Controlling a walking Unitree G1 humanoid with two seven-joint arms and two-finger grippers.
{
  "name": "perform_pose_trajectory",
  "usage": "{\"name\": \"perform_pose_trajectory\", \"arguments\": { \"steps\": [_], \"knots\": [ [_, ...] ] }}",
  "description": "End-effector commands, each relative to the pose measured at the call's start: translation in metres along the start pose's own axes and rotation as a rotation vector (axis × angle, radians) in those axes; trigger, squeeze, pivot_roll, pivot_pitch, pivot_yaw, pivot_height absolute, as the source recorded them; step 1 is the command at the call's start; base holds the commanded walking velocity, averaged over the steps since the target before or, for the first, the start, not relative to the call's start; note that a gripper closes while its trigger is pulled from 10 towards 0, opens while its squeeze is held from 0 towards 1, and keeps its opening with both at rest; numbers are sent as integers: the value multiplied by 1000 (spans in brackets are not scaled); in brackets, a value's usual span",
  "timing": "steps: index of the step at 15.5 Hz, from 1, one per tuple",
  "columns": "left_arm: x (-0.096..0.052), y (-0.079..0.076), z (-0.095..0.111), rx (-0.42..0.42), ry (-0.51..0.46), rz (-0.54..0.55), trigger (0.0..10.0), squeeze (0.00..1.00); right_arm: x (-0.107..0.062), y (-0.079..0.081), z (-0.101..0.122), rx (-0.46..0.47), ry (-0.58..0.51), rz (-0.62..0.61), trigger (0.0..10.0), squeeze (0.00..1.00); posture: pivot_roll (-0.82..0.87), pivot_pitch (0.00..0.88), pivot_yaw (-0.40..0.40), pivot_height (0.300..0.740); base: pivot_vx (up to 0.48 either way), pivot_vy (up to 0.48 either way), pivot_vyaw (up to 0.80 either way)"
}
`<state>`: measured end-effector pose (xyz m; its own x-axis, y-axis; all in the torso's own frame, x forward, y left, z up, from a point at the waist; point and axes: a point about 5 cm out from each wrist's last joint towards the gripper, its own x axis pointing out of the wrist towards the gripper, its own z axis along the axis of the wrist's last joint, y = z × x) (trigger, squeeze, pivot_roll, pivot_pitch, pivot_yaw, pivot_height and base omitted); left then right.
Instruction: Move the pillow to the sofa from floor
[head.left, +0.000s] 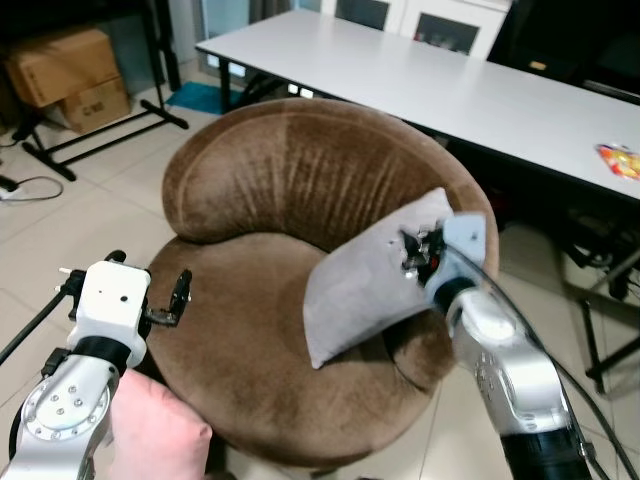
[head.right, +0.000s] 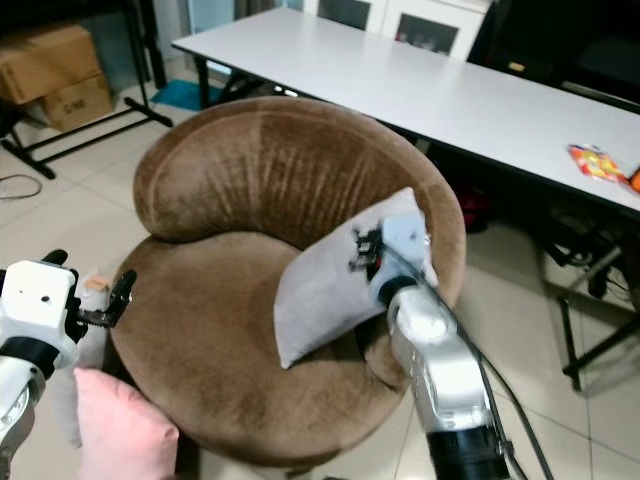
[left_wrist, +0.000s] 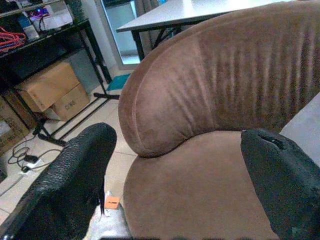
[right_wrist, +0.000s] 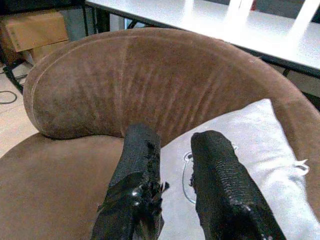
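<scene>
A grey pillow (head.left: 360, 290) leans tilted against the right armrest on the seat of the round brown sofa (head.left: 290, 170). My right gripper (right_wrist: 172, 135) hovers over the pillow's upper part. A narrow gap separates its fingers (right_wrist: 220, 165), which hold nothing. At the sofa's left edge, my left gripper (left_wrist: 175, 190) stands wide open and faces the backrest; one finger (head.left: 181, 294) reaches over the seat rim. A pink pillow (head.left: 155, 430) lies on the floor below my left arm.
A long white table (head.left: 450, 80) stands behind the sofa. Cardboard boxes (head.left: 70, 75) and a black rack's legs (head.left: 100, 135) are at the back left. Tiled floor surrounds the sofa, with a cable (head.left: 25, 188) at the far left.
</scene>
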<state>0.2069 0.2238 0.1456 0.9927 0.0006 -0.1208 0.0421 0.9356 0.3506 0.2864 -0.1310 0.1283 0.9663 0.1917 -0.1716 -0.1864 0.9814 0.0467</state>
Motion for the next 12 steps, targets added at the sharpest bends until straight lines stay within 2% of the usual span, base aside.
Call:
{"name": "perform_pose_trajectory", "arguments": {
  "steps": [1, 6, 10, 12],
  "knots": [
    [0, -3, 1, 4, -11, 3, 10000, 0, -3, -5, 6, 3, -7, -24, 10000, 0, 34, 0, -116, 740, -266, 0, 0],
    [1, -4, 1, 10, -23, 6, 10000, 0, -2, -3, 13, -44, 5, -18, 10000, 0, 40, 0, -127, 740, -283, 0, 0],
    [2, -2, 1, -22, -33, 34, 10000, 0, 3, -2, 16, -69, 15, -13, 10000, 0, 43, 0, -139, 740, 0, 0, 0],
    [3, -1, 1, -30, -31, 42, 10000, 0, 5, -2, 17, -72, 19, -10, 10000, 0, 43, 0, -144, 740, 0, 360, 0]
  ]
}}
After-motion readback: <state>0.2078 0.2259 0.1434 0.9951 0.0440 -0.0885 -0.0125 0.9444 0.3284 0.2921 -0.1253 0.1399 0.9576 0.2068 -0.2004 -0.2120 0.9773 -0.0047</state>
